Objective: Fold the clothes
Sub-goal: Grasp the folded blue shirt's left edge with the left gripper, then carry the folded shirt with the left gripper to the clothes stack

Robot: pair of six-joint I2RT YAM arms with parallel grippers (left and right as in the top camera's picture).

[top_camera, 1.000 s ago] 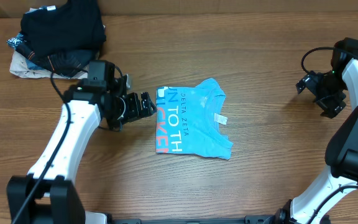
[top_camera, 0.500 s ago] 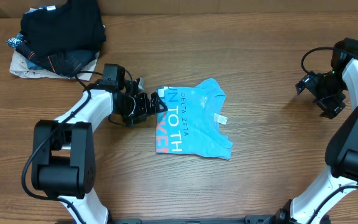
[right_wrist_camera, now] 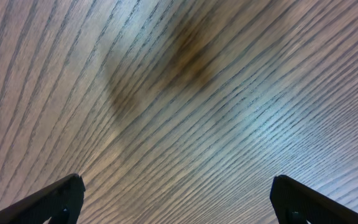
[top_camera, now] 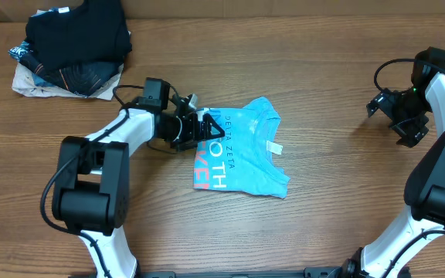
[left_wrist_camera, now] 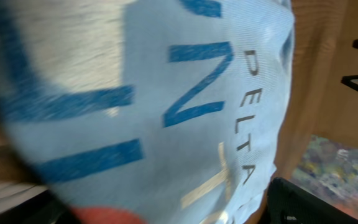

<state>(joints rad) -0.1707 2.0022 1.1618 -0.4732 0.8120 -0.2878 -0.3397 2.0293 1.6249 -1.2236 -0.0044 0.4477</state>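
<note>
Two risks face you at the light blue T-shirt (top_camera: 246,150), lying rumpled and partly folded at the middle of the table (top_camera: 323,224). A shallow pinch would likely catch only the top layer, and a drag could bunch the cloth. Your left gripper (top_camera: 205,127) sits at the shirt's left edge by the lettering, jaws spread wide; whether cloth lies between them cannot be told. Your right gripper (right_wrist_camera: 179,196) hangs well apart over bare wood, jaws wide, holding nothing.

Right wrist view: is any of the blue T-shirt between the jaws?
No, only the bare wooden table shows between the widely parted jaws.
</note>
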